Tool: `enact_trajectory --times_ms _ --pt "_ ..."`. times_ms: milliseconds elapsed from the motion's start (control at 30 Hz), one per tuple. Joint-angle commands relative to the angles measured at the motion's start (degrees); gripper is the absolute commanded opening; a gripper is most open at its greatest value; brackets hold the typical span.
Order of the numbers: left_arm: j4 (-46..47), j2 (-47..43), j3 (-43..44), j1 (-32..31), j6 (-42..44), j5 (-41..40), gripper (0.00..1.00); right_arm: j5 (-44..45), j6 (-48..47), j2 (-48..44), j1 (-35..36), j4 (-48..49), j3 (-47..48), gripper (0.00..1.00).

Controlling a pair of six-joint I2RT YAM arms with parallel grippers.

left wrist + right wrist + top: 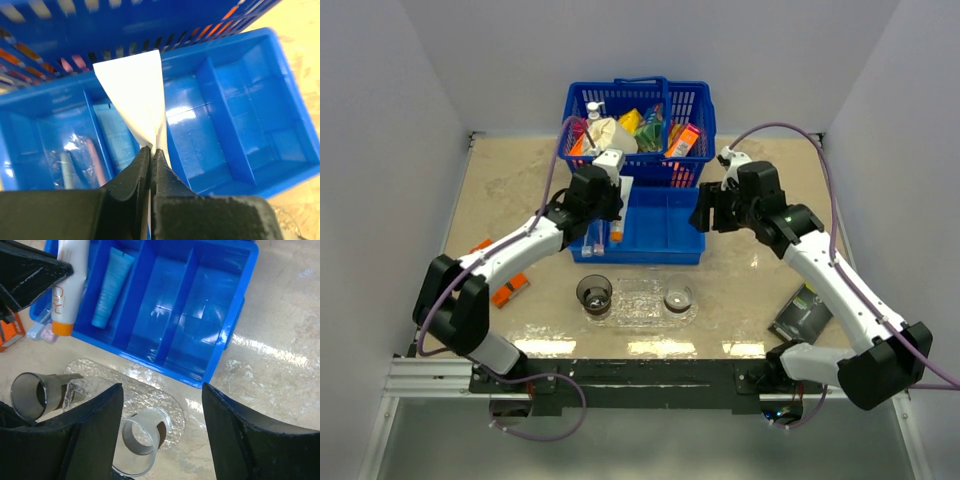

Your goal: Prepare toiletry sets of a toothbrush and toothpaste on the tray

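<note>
L gripper [150, 152] pinching toothpaste [135, 95], toothbrushes [94, 164] blurry

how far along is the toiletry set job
Done: two smoky clear cups sit at the ends of the clear bumpy oval tray; no brush or tube on it. In hand: the left hand is shut on a white tube with an orange cap, over the blue divided bin; the right hand is open. Left: the pale blue tube and wrapped toothbrushes lie in the bin.
</note>
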Motion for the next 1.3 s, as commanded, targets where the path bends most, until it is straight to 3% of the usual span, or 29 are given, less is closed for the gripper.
enact_trajectory --times_ms 0,333,467,733,1000,1200,1233,1267 --pt "7.2 -8.4 -0.7 -0.2 6.5 3.4 0.00 -5.7 2.5 -0.4 -0.3 5.5 3.7 0.68" --pt "7.4 -20.8 -6.4 -0.8 16.1 22.4 0.00 -16.9 10.4 0.3 0.4 13.9 5.0 0.71" --pt "13.3 -26.3 -14.2 -1.1 15.4 28.1 0.00 -16.7 12.4 1.3 2.8 16.0 5.7 0.70" --pt "16.2 -31.3 -18.5 -1.2 14.3 34.9 0.00 -15.7 14.3 5.8 7.6 18.8 9.1 0.66" --pt "16.4 -33.7 -19.2 -2.1 14.3 33.5 0.00 -16.5 14.7 7.5 9.6 19.7 10.0 0.56" --pt "16.1 -34.1 -19.4 -2.6 14.5 32.2 0.00 -19.1 15.9 6.9 9.7 21.3 8.4 0.41" --pt "16.2 -34.2 -19.4 -2.8 14.5 32.2 0.00 -18.8 15.9 6.7 9.8 21.4 8.0 0.38" --pt "16.3 -34.1 -19.6 -2.9 14.5 32.2 0.00 -18.8 15.9 6.5 9.7 21.6 7.6 0.27"
